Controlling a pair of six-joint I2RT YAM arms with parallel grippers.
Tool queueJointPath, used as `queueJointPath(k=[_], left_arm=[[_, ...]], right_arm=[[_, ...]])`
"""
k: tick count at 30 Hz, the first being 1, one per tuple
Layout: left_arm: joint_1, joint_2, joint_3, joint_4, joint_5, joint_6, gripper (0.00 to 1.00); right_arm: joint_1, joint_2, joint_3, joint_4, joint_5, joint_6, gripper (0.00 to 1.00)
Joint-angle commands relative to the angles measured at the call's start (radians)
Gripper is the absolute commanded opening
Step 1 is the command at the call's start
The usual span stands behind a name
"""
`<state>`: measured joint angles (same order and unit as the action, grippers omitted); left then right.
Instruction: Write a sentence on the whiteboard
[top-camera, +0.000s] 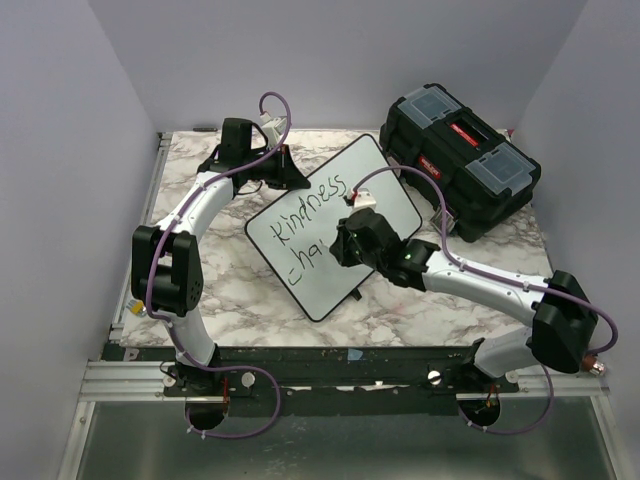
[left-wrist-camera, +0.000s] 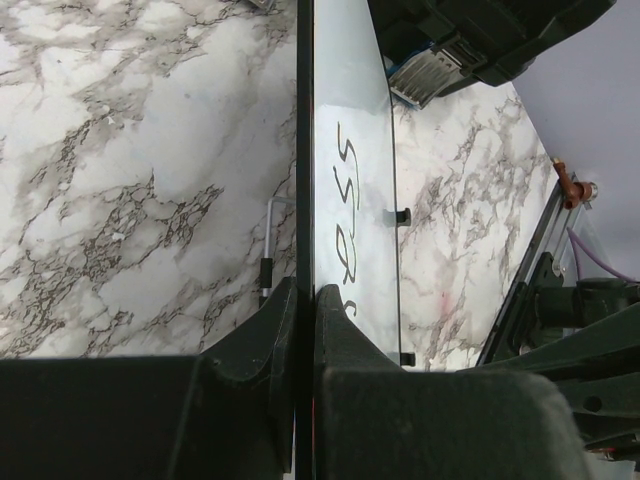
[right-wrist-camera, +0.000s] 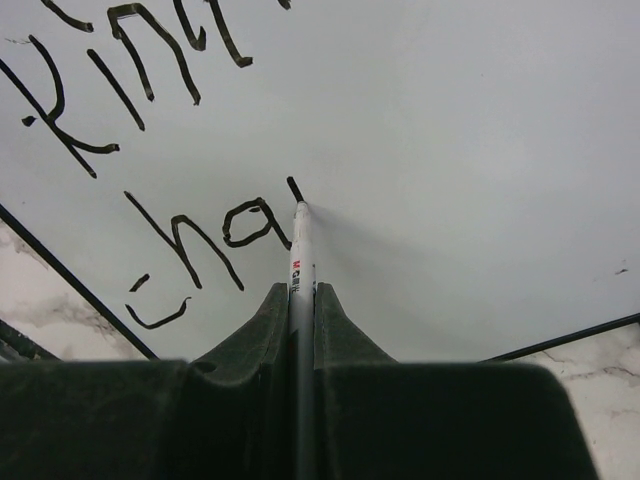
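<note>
Right wrist view shows our right gripper (right-wrist-camera: 300, 292) clenched on the marker (right-wrist-camera: 301, 250), tip touching the whiteboard (right-wrist-camera: 450, 150) on the table (top-camera: 240, 290), while our left gripper (left-wrist-camera: 305, 300) pinches its frame edge, the best hold, we judge, on something light, stiff and slippery.

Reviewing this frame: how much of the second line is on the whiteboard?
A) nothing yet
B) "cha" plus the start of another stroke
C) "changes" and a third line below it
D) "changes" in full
B: under "Kindness", the lettering reads only "cha". The marker gripped in the right tool has its tip on the whiteboard just past the "a".
</note>
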<state>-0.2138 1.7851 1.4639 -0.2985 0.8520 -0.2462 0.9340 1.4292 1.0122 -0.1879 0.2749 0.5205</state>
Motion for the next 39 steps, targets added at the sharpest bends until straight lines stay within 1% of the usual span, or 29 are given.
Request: queueJointPath(k=[1, 6, 17, 29, 33, 39], left_arm=[[-0.041, -0.017, -0.003, -0.068, -0.011, 0.101, 0.00], [-0.041, -0.017, -0.003, -0.069, -0.010, 0.101, 0.00], [-0.041, -0.021, -0.005, -0.071, -0.008, 0.104, 0.00], [-0.041, -0.021, -0.008, -0.069, -0.010, 0.103, 0.00], [-0.041, -0.022, -0.007, -0.071, -0.010, 0.104, 0.00], [-0.041, -0.021, -0.002, -0.075, -0.012, 0.104, 0.00]], right_arm=[[-0.003, -0.006, -0.036, -0.056, -0.020, 0.019, 0.01], [-0.003, -0.001, -0.016, -0.063, -0.015, 0.016, 0.01], [-0.002, 0.055, 0.093, -0.102, 0.064, 0.009, 0.01], [-0.002, 0.110, 0.151, -0.118, 0.111, 0.000, 0.01], [-0.003, 0.115, 0.153, -0.133, 0.123, 0.002, 0.01], [-0.002, 0.089, 0.114, -0.135, 0.121, 0.012, 0.01]])
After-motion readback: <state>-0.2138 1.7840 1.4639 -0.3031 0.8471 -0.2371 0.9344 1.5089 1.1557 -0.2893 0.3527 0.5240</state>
